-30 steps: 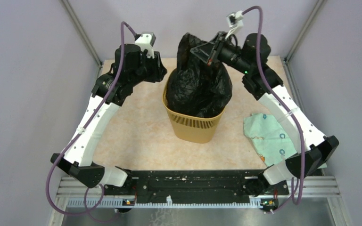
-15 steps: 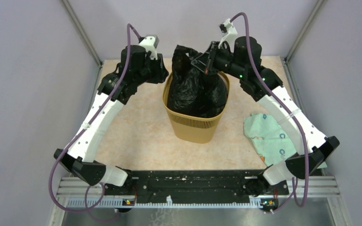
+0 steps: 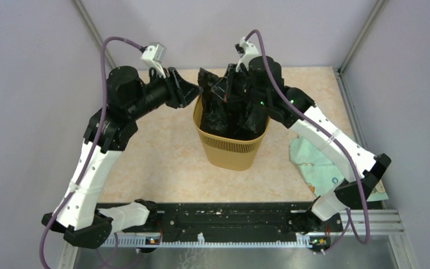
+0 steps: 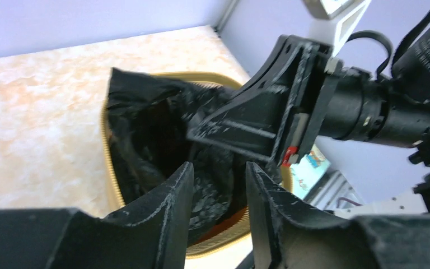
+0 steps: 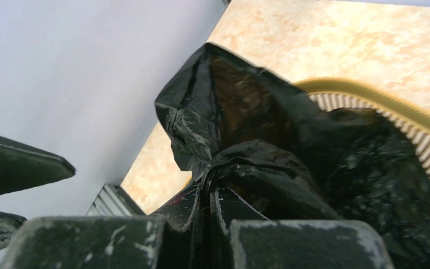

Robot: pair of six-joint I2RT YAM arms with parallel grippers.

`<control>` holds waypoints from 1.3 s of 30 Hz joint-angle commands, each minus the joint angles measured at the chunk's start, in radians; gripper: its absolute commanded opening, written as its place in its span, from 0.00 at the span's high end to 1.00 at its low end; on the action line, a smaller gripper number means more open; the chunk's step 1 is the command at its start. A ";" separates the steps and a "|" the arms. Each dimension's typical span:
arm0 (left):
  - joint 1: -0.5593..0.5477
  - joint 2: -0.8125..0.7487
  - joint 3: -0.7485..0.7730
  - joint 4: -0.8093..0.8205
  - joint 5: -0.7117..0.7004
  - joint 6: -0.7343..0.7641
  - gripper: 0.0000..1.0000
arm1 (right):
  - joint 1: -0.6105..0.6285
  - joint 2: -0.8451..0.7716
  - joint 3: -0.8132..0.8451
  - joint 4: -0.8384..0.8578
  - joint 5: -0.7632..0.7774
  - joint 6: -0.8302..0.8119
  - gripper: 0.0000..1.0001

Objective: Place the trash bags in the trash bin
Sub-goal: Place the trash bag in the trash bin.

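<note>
The mustard-yellow trash bin [image 3: 232, 148] stands mid-table with the glossy black trash bag [image 3: 241, 115] sunk into it, its top edge sticking up above the far rim. My right gripper [image 3: 224, 89] is over the bin's far side, shut on a bunched fold of the bag [image 5: 241, 162]. My left gripper [image 3: 193, 94] is open and empty at the bin's left rim. In the left wrist view its fingers [image 4: 171, 202] frame the bag [image 4: 145, 129] inside the bin [image 4: 109, 179], with the right gripper [image 4: 291, 117] above it.
A pale green patterned cloth [image 3: 313, 162] lies on the table right of the bin, partly under the right arm. Grey walls with metal corner posts close in the back and sides. A black rail [image 3: 224, 216] runs along the near edge.
My right gripper has moved left and down with the bag, pushing it deeper into the bin. My left arm has swung outward and its gripper has risen at the bin's left rim.
</note>
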 commanded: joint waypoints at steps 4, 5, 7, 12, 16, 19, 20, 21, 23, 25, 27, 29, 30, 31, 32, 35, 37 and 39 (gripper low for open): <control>-0.002 -0.043 -0.147 0.179 0.065 -0.179 0.48 | 0.083 -0.022 -0.059 0.062 0.090 0.012 1.00; -0.003 -0.043 -0.158 0.184 0.054 -0.189 0.45 | 0.092 -0.022 -0.062 0.066 0.097 0.008 1.00; -0.002 -0.035 -0.167 0.195 0.044 -0.207 0.43 | 0.104 -0.027 -0.065 0.068 0.111 0.000 1.00; -0.002 -0.009 -0.191 0.249 0.017 -0.243 0.39 | 0.105 -0.064 -0.111 0.112 0.094 -0.012 1.00; -0.001 0.004 -0.224 0.304 0.002 -0.268 0.37 | 0.105 -0.087 -0.141 0.133 0.070 -0.030 1.00; -0.002 0.033 -0.229 0.331 0.020 -0.294 0.37 | 0.105 -0.094 -0.155 0.143 0.048 -0.039 1.00; -0.004 0.043 -0.229 0.335 0.020 -0.298 0.37 | 0.105 -0.099 -0.160 0.145 0.048 -0.042 1.00; -0.002 0.050 -0.228 0.339 0.019 -0.300 0.38 | 0.105 -0.104 -0.164 0.148 0.049 -0.044 0.99; -0.003 0.059 -0.231 0.344 0.004 -0.302 0.37 | 0.105 -0.116 -0.174 0.157 0.044 -0.050 0.94; -0.002 0.065 -0.236 0.359 -0.004 -0.307 0.38 | 0.105 -0.124 -0.180 0.166 0.035 -0.054 0.89; -0.003 0.074 -0.237 0.368 -0.006 -0.311 0.40 | 0.105 -0.132 -0.187 0.169 0.030 -0.055 0.80; -0.002 0.083 -0.235 0.374 -0.005 -0.313 0.44 | 0.105 -0.139 -0.196 0.173 0.026 -0.055 0.72; -0.003 0.087 -0.234 0.378 -0.008 -0.312 0.49 | 0.105 -0.147 -0.203 0.174 0.025 -0.055 0.69; -0.003 0.089 -0.232 0.378 -0.009 -0.309 0.52 | 0.105 -0.155 -0.208 0.174 0.027 -0.055 0.65; -0.002 0.089 -0.233 0.378 -0.011 -0.306 0.56 | 0.105 -0.164 -0.216 0.172 0.032 -0.056 0.63; -0.001 0.090 -0.224 0.365 -0.021 -0.291 0.70 | 0.105 -0.192 -0.233 0.165 0.044 -0.058 0.60; -0.002 0.092 -0.216 0.356 -0.018 -0.283 0.76 | 0.105 -0.213 -0.240 0.159 0.052 -0.062 0.59; -0.002 0.093 -0.206 0.343 -0.012 -0.276 0.83 | 0.105 -0.229 -0.246 0.153 0.062 -0.065 0.57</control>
